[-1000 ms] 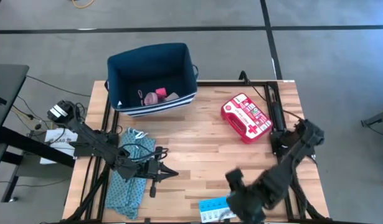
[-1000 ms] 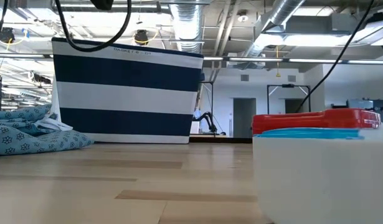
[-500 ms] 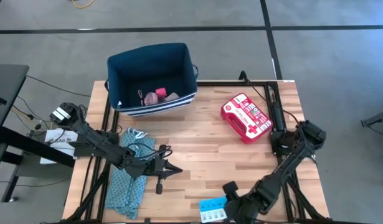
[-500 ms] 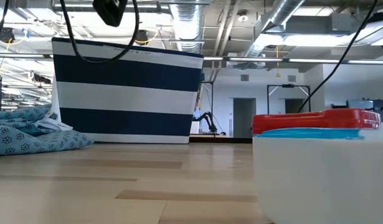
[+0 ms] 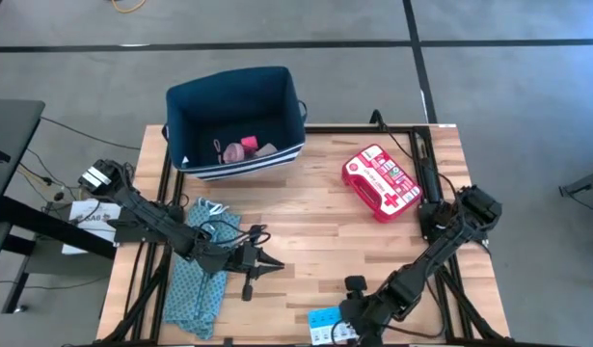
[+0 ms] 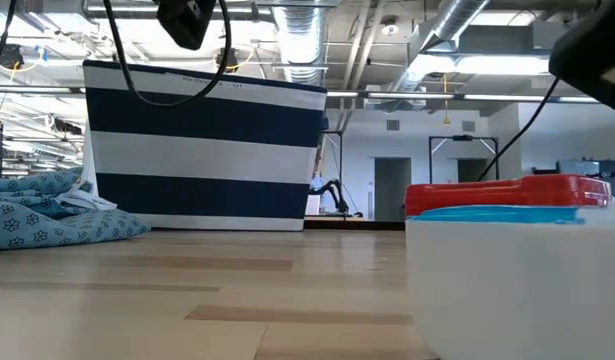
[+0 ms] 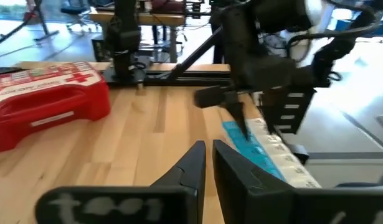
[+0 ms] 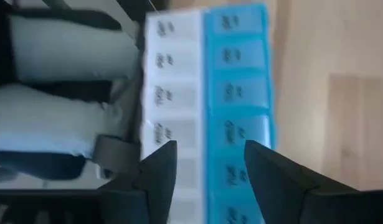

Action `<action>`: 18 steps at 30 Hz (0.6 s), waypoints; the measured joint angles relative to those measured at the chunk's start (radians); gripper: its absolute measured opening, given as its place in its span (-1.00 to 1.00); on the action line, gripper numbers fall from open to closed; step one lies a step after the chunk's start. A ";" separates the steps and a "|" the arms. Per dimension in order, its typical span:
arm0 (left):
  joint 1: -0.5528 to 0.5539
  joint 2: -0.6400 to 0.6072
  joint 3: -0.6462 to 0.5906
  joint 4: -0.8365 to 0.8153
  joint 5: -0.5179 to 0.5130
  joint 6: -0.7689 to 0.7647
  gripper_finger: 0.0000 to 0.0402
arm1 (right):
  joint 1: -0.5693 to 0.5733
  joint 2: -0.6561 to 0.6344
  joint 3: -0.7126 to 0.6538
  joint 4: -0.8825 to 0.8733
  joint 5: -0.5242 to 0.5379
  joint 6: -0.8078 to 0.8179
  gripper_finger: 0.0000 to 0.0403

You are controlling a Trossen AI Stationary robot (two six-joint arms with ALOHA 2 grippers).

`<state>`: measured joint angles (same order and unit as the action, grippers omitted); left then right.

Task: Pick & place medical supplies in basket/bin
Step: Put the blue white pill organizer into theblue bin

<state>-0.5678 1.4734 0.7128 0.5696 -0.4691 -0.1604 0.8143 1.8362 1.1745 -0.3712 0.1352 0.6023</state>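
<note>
A wooden table stands on a grey floor with a dark robot arm at each side. The right gripper hangs directly over a pill organizer at the near edge of the table, a strip with one blue row and one white row of lettered lids; its two dark fingers are spread apart, one over the white row and one over the blue row, and whether they touch it cannot be told. The left gripper reaches out over the bare wood just beside a teal patterned cloth, its fingers almost pressed together with only a thin slit between them and nothing held. A red first-aid case with white print lies flat on the table's right side, well apart from both grippers. At the far left corner stands a navy fabric bin with white stripes along its base; inside it rest a pink round roll and a pink block side by side.
</note>
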 joint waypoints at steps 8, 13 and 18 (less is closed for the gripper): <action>-0.001 0.000 0.000 -0.003 0.046 0.000 -0.90 | 0.039 0.000 -0.041 0.174 -0.003 -0.048 -0.49; 0.000 0.000 0.000 -0.003 0.042 0.000 -0.90 | 0.043 0.001 -0.042 0.142 -0.003 -0.015 -0.77; 0.000 0.000 0.000 -0.003 0.042 0.000 -0.90 | 0.041 0.001 -0.042 0.146 0.024 -0.031 -0.98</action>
<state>-0.5674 1.4734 0.7128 0.5671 -0.4274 -0.1604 0.8551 1.8374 1.1324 -0.2253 0.1597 0.5709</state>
